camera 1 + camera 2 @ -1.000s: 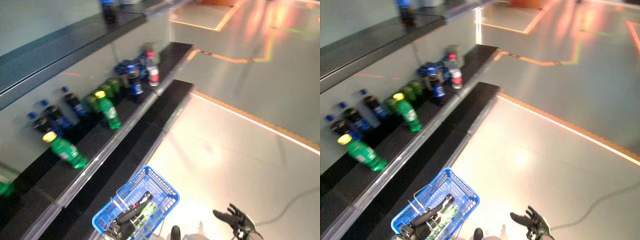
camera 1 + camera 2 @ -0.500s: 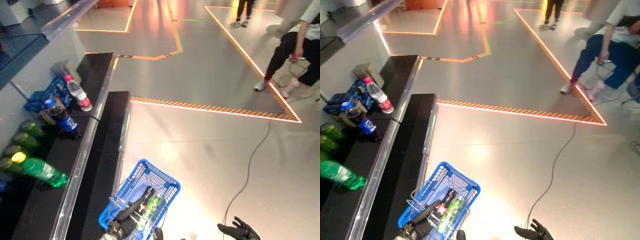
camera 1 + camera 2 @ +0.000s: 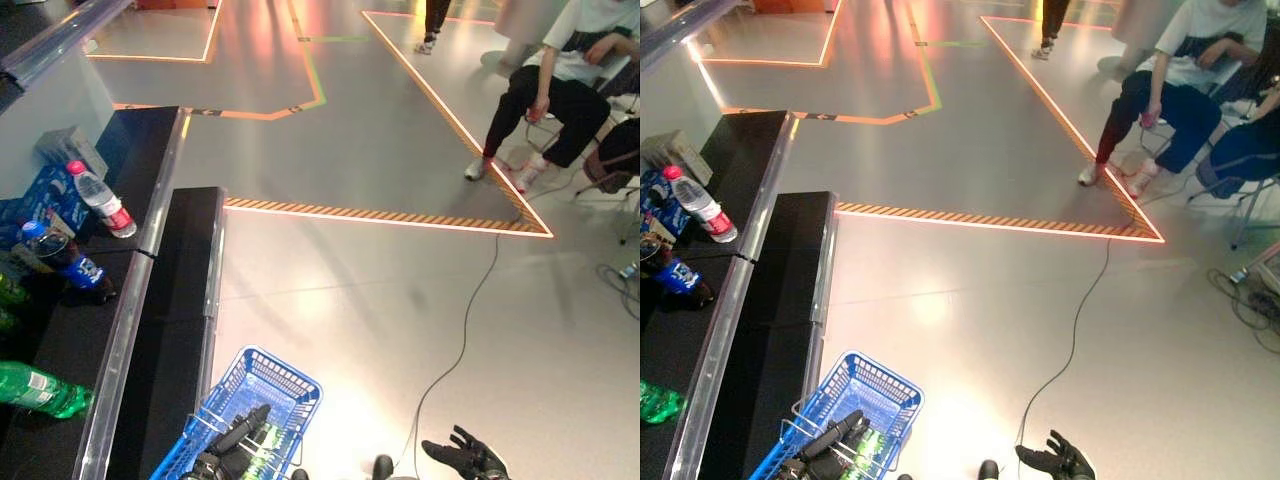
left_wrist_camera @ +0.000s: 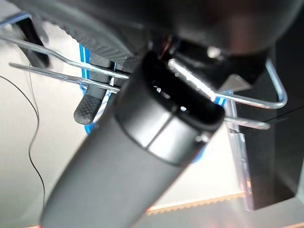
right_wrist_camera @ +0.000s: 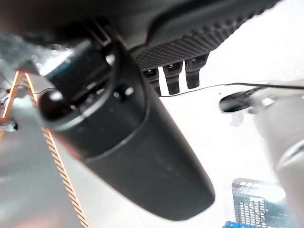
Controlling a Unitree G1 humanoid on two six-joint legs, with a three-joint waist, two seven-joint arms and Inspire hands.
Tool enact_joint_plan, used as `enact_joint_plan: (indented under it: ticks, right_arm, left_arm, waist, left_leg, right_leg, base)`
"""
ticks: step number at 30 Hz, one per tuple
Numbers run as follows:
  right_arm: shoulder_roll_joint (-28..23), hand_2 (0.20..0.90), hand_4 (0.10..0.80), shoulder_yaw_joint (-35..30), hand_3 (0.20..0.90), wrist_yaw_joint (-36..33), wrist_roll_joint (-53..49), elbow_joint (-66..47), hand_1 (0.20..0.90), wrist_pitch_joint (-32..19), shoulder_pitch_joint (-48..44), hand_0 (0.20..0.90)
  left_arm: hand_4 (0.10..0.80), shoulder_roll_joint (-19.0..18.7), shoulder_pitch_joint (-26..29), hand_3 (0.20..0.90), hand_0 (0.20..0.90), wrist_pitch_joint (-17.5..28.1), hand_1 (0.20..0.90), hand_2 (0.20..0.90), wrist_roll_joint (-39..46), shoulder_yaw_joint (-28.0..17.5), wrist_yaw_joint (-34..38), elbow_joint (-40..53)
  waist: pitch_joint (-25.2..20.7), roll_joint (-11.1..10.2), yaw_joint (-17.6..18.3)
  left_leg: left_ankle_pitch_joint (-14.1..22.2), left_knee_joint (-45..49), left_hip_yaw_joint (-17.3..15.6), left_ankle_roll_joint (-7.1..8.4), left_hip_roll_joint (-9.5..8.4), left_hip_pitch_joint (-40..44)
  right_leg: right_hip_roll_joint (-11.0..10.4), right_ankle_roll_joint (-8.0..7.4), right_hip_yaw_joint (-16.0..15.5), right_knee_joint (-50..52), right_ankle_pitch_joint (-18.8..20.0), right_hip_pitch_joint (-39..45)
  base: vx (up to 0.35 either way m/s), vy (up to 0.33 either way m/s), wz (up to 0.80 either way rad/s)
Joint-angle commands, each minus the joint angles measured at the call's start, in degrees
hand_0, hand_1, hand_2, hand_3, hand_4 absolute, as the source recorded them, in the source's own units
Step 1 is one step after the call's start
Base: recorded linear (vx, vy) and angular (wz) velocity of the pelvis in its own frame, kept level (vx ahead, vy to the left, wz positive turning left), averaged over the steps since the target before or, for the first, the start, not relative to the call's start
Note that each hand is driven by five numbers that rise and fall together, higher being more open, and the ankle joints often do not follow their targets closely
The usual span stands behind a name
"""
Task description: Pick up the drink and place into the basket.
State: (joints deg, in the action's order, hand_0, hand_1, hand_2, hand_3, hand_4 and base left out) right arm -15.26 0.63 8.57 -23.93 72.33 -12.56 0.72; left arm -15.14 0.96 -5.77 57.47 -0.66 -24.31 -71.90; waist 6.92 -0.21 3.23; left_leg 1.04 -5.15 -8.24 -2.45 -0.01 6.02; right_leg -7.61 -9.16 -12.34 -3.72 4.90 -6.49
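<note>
My left hand [image 3: 228, 448] is shut on the thin wire handles [image 4: 71, 78] of the blue basket [image 3: 285, 375], which hangs low at the left in front of me. A green drink [image 3: 263, 445] lies inside the basket beside the hand. My right hand [image 3: 466, 459] hangs low at the right, open and empty, fingers spread. On the black shelf [image 3: 140, 300] at the left lie a green bottle [image 3: 40, 390], a dark cola bottle [image 3: 62, 258] and a clear bottle with a red cap [image 3: 98, 198].
A blue pack of drinks [image 3: 40, 190] stands at the shelf's far end. Striped orange floor lines [image 3: 380, 216] cross the grey floor ahead. A person sits at the far right [image 3: 560, 85]; another person's legs [image 3: 432, 22] show at the top.
The camera has swung to the right, so the shelf has slid to the left edge and more floor and people show. The basket and both hands have moved with the camera.
</note>
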Motion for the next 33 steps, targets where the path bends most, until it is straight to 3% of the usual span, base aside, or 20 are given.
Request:
enact_joint_plan:
  ticks: [1, 3, 5, 7, 10, 12, 14, 16, 18, 22, 25, 27, 30, 32, 33]
  right_arm:
    - [-1.3, 0.9, 0.8, -0.8, 0.9, -0.5, -2.1, 0.3, 0.9, -2.7, -1.7, 0.9]
    - [-1.1, 0.9, 0.8, -0.5, 0.9, -1.1, -2.3, 0.6, 0.9, -3.3, -0.9, 0.9]
    - [-1.0, 0.9, 0.8, -0.3, 0.9, -1.0, -2.4, -0.1, 0.9, -3.3, -0.2, 0.9]
    - [-1.5, 0.9, 0.8, 0.1, 0.9, 0.1, -0.6, -0.7, 0.9, -3.4, -0.1, 0.9]
    - [-2.2, 0.9, 0.8, 1.0, 0.9, -0.6, 1.3, -2.0, 0.9, -2.9, -0.1, 0.9]
    - [-3.4, 0.9, 0.8, 1.5, 0.9, -0.4, 1.3, -3.6, 0.9, -2.1, -0.1, 0.9]
    - [-4.1, 0.9, 0.8, 1.3, 0.9, -0.1, 0.3, -4.5, 0.9, -1.8, -0.4, 0.9]
    - [-4.2, 0.9, 0.8, 1.1, 0.9, 0.5, 0.5, -4.4, 0.9, -1.6, -1.4, 0.9]
    - [-4.2, 0.9, 0.8, 1.5, 0.9, 0.3, 1.0, -4.3, 0.9, -1.4, -2.0, 0.9]
    - [-4.2, 0.9, 0.8, 3.1, 0.9, -0.7, 1.9, -3.6, 0.9, -1.2, -2.6, 0.9]
    - [-4.3, 0.9, 0.8, 3.2, 0.9, -0.5, 2.4, -2.7, 0.9, -1.6, -2.2, 0.9]
    - [-4.4, 0.9, 0.8, 2.5, 0.9, -0.6, 3.6, -1.6, 0.9, -2.1, -1.8, 0.9]
    - [-4.7, 0.9, 0.8, 1.5, 0.9, -0.5, 5.1, -0.7, 0.9, -1.7, -2.1, 0.9]
    - [-4.7, 0.9, 0.8, 1.4, 0.9, -0.3, 5.6, -0.7, 0.9, -1.5, -2.3, 0.9]
    - [-4.5, 0.9, 0.8, 1.1, 0.9, -0.1, 6.3, -1.0, 0.9, -1.2, -2.3, 0.9]
  left_arm:
    - [0.1, -0.2, 4.5, 0.2, 0.3, 0.3, 0.3, 0.3, -2.1, 2.0, -10.0, 4.2]
    - [0.1, 0.1, 4.3, 0.2, 0.3, 0.4, 0.3, 0.3, -2.6, 2.2, -10.2, 4.0]
    - [0.1, 0.4, 3.5, 0.2, 0.3, -0.3, 0.3, 0.3, -3.9, 1.7, -10.1, 5.1]
    - [0.1, 0.6, 2.7, 0.2, 0.3, 0.0, 0.3, 0.3, -4.2, 1.8, -10.4, 5.7]
    - [0.1, 0.7, 2.3, 0.2, 0.3, 0.3, 0.3, 0.3, -3.7, 1.2, -10.0, 6.3]
    - [0.1, 1.0, 1.7, 0.2, 0.3, -0.1, 0.3, 0.3, -4.0, 1.2, -9.3, 8.0]
    - [0.1, 1.0, 1.0, 0.2, 0.3, -0.8, 0.3, 0.3, -4.2, 1.1, -9.1, 10.0]
    - [0.1, 0.9, 0.8, 0.2, 0.3, -1.1, 0.3, 0.3, -3.6, 1.5, -8.7, 10.9]
    - [0.1, 0.9, 0.6, 0.2, 0.3, -1.5, 0.3, 0.3, -3.3, 1.2, -8.0, 11.5]
    - [0.1, 1.7, -0.2, 0.2, 0.3, -0.7, 0.3, 0.3, -2.0, 0.7, -7.6, 11.0]
    - [0.1, 2.0, -1.6, 0.2, 0.3, 0.3, 0.3, 0.3, -1.9, 0.0, -8.4, 9.9]
    - [0.1, 1.9, -2.4, 0.2, 0.3, 0.9, 0.3, 0.3, -2.2, -0.3, -9.4, 8.6]
    - [0.1, 1.4, -3.4, 0.2, 0.3, 0.7, 0.3, 0.3, -3.0, -2.2, -10.5, 7.3]
    - [0.1, 1.0, -3.5, 0.2, 0.3, 0.7, 0.3, 0.3, -3.2, -3.0, -10.7, 6.7]
    - [0.1, 0.8, -3.4, 0.2, 0.3, 0.9, 0.3, 0.3, -3.5, -3.7, -10.9, 6.0]
  waist:
    - [0.4, -0.5, 0.6]
    - [0.1, -0.2, 1.4]
    - [-0.3, -0.2, 1.4]
    - [-0.7, -0.5, 1.1]
    - [-1.0, -1.2, 0.7]
    - [-0.6, -2.1, -0.1]
    - [0.4, -2.9, -1.4]
    - [0.9, -3.1, -2.6]
    - [1.0, -2.4, -3.3]
    - [0.8, -0.4, -5.1]
    - [0.3, 0.2, -6.7]
    - [-0.2, 0.5, -7.5]
    - [-1.6, -0.4, -7.9]
    - [-1.9, -0.9, -8.4]
    - [-2.2, -1.7, -8.6]
  left_leg:
    - [2.7, 0.6, 0.4, 2.28, -4.7, 3.2]
    - [3.7, 4.2, 1.6, 2.62, -4.1, 2.8]
    - [3.0, 7.5, 1.4, 3.78, -2.85, 2.7]
    - [-1.3, 13.9, 2.1, 5.72, -1.04, 1.2]
    - [-4.0, 23.6, 2.4, 6.93, 0.14, -0.6]
    - [-7.7, 33.4, 1.6, 8.22, 1.73, -5.1]
    - [-7.3, 37.0, 0.9, 7.52, 3.71, -11.1]
    - [-4.4, 30.0, -0.5, 6.19, 3.04, -11.3]
    - [-4.1, 21.4, -0.7, 6.18, 1.29, -11.5]
    - [-7.9, 3.9, -0.8, 7.22, -1.09, -13.8]
    - [-10.9, 0.1, -2.1, 7.86, -1.4, -19.1]
    - [-11.3, 0.1, -6.5, 7.91, -0.47, -21.5]
    - [-11.0, 0.1, -10.4, 6.7, -0.67, -19.4]
    - [-11.6, 0.1, -11.2, 5.3, -1.06, -18.3]
    - [-11.1, 0.2, -10.8, 4.24, -2.19, -17.2]
  right_leg:
    - [2.0, -0.88, 0.2, 2.9, 6.7, -2.6]
    - [3.1, 0.77, 2.6, 6.2, 4.3, -2.0]
    - [4.2, 2.46, 2.4, 6.2, 2.2, 0.9]
    - [5.4, 4.14, 2.4, 5.7, 0.6, 3.7]
    - [5.7, 5.94, 1.1, 6.5, -1.3, 5.0]
    - [5.7, 7.59, 0.1, 6.8, -2.9, 7.1]
    - [5.9, 8.35, 0.0, 6.8, -4.3, 9.3]
    - [6.1, 7.47, 0.3, 5.7, -4.9, 11.1]
    - [6.9, 6.76, 1.1, 4.4, -5.2, 12.1]
    - [9.0, 5.91, 4.5, 2.0, -6.0, 15.3]
    - [10.3, 5.85, 5.7, 2.0, -7.6, 18.0]
    - [10.6, 5.78, 4.2, 2.5, -9.4, 20.1]
    - [9.4, 4.15, 2.5, 5.7, -10.8, 22.4]
    - [8.8, 3.32, 2.3, 8.0, -9.1, 22.6]
    - [7.9, 2.17, 2.4, 9.7, -7.4, 22.7]
  base:
    - [0.428, -0.259, 0.48]
    - [0.419, -0.29, 0.75]
    - [0.411, -0.33, 0.66]
    - [0.373, -0.33, 0.41]
    - [0.241, -0.258, 0.18]
    - [0.227, -0.287, 0.03]
    - [0.255, -0.242, 0.23]
    - [0.268, -0.103, 0.21]
    - [0.243, 0.025, -0.18]
    - [0.324, 0.078, -0.03]
    - [0.406, 0.05, -0.07]
    - [0.482, 0.087, -0.37]
    - [0.532, 0.146, -0.06]
    - [0.286, 0.106, -0.11]
    - [0.34, 0.14, -0.17]
